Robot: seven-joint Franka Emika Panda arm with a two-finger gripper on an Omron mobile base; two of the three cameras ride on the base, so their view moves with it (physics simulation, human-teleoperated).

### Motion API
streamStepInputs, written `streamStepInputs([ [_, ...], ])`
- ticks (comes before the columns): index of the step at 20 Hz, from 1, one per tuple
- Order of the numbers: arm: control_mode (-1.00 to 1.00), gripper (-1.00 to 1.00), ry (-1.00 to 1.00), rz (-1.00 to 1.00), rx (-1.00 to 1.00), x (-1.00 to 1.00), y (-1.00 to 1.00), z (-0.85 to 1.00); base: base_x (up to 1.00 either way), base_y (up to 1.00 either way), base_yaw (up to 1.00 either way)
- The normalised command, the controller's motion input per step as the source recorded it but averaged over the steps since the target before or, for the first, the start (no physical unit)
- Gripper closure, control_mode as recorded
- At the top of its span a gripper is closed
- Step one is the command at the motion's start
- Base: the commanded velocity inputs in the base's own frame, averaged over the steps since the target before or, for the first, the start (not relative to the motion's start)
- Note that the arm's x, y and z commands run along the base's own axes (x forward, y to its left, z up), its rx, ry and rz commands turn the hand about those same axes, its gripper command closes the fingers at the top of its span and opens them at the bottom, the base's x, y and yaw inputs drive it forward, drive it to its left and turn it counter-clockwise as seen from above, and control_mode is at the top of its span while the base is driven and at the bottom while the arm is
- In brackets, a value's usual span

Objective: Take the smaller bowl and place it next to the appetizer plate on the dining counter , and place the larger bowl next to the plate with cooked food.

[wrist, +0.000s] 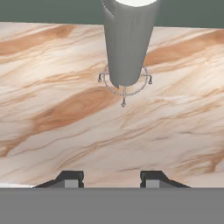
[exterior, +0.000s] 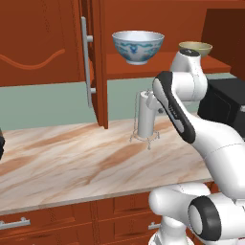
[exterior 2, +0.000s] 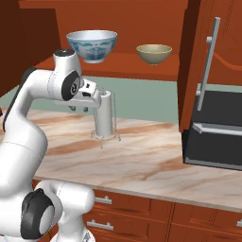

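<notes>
left base view: smaller bowl point(exterior: 195, 48), olive-tan, on the open cupboard shelf, right of the larger bowl point(exterior: 138, 46); arm folded beneath.

right base view: smaller bowl point(exterior 2: 154, 53) sits above and to the right of the gripper point(exterior 2: 100, 98), which is level with a paper towel roll point(exterior 2: 104, 119) on the counter point(exterior 2: 151, 156).

hand view: gripper point(wrist: 111, 178) jaws parted with nothing between them, aimed down at the counter; judged next move is up toward the shelf.

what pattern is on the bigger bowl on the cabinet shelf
The larger bowl is white with blue-teal painted patterns outside; the left base view shows it best.
</notes>
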Motion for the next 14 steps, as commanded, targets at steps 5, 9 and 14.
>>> streamStepInputs([
  [5,-1.00,-1.00,-0.11,-0.01,0.00,-0.22,0.01,0.06,0.00,0.00,0.00],
  [9,-1.00,-1.00,-0.34,0.00,0.00,-0.57,0.00,0.27,0.00,0.00,0.00],
  [14,-1.00,-1.00,-0.38,0.00,0.00,-0.24,0.01,0.39,0.00,0.00,0.00],
])
